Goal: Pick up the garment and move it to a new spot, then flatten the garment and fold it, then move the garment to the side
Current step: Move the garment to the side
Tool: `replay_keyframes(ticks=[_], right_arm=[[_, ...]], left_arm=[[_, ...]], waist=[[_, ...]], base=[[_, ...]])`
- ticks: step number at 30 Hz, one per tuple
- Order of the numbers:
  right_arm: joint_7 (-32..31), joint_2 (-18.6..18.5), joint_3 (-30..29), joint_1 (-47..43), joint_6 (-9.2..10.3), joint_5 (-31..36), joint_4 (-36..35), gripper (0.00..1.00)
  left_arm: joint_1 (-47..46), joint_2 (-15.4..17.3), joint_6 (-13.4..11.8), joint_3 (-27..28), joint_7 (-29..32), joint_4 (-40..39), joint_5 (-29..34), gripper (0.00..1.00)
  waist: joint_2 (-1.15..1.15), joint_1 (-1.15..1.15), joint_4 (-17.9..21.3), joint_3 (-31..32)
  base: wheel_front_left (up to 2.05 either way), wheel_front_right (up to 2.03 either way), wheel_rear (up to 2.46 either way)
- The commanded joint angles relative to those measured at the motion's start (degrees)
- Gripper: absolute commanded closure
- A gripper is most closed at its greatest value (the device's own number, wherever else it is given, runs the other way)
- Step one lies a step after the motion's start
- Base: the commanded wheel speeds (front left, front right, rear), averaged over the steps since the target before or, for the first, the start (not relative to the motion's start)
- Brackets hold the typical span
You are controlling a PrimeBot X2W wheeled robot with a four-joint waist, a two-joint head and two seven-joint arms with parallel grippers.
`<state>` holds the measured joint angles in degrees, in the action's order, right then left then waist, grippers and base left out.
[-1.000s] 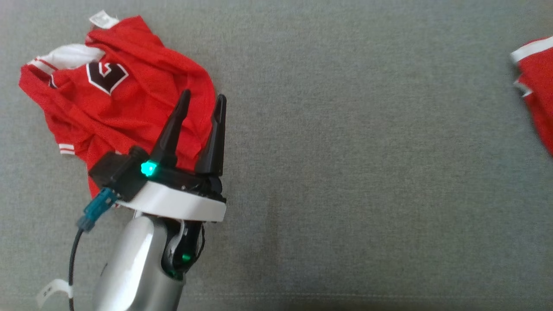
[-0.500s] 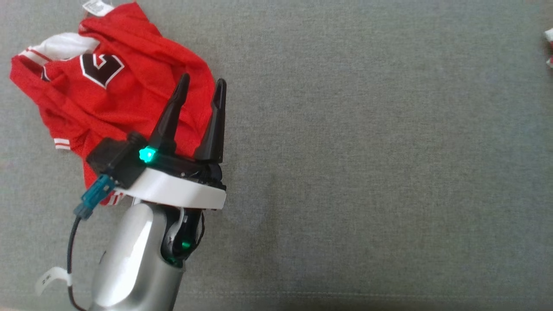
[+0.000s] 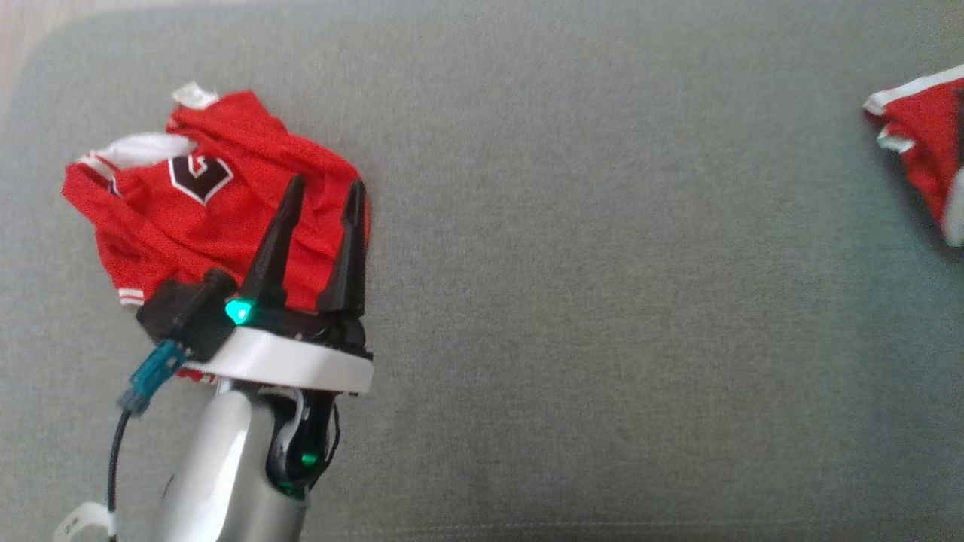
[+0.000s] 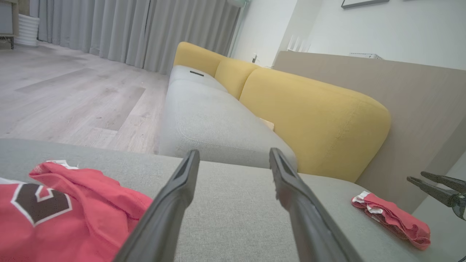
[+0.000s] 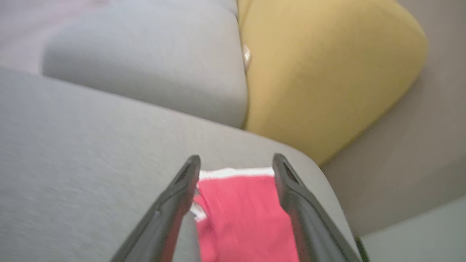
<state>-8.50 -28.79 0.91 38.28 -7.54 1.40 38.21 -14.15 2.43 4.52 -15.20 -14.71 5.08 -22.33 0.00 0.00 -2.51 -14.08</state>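
**Red garment at the cushion's far corner, both grippers open**

We see the garment (image 3: 922,128) at the right edge of the head view. It is a small red bundle with white trim, lying on the grey seat cushion (image 3: 602,301). In the right wrist view it fills the lower middle of the frame, close to the cushion's rounded corner, with its white band along the top edge. The right gripper (image 5: 236,159) hangs over it with its jaws spread wide, one finger showing on each side of the cloth. We see no grip on it. In the left wrist view, that gripper appears at the far right edge, just beside the bundle and apart from it.

Well apart from the garment, in the upper left of the head view, a crumpled red jersey (image 3: 203,203) lies on the same cushion. A black patch (image 3: 199,177) edged in white faces up. The left gripper (image 3: 324,183) shows over the jersey's right border, jaws parted and holding nothing.

In the left wrist view, a yellow backrest (image 4: 309,116) rises at the right behind the cushion. A pale wooden floor (image 4: 72,98) and grey curtains (image 4: 127,29) fill the upper left.
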Motion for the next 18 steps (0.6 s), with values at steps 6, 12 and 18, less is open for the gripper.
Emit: replay_keyframes(ticks=[6,12,18], right_arm=[[6.3,11.3,-3.3,-6.8,0.05,-4.1,-14.3,0.0],[12.2,19.7,-3.1,-15.2,0.05,-7.7,-21.6,0.0],[19.0,24.4,-1.4,-22.9,0.05,-9.9,-24.2,0.0]], left_arm=[[2.5,0.4,-0.4,4.6,-0.3,-2.6,0.8,0.0],[5.4,0.4,-0.2,6.2,-0.3,-2.3,1.8,0.0],[8.9,0.4,0.0,6.8,-0.3,-1.7,2.2,0.0]], waist=[[0.0,0.0,1.6,7.4],[0.0,0.0,1.7,10.3],[0.0,0.0,1.7,12.7]], base=[[0.0,0.0,0.0],[0.0,0.0,0.0],[0.0,0.0,0.0]])
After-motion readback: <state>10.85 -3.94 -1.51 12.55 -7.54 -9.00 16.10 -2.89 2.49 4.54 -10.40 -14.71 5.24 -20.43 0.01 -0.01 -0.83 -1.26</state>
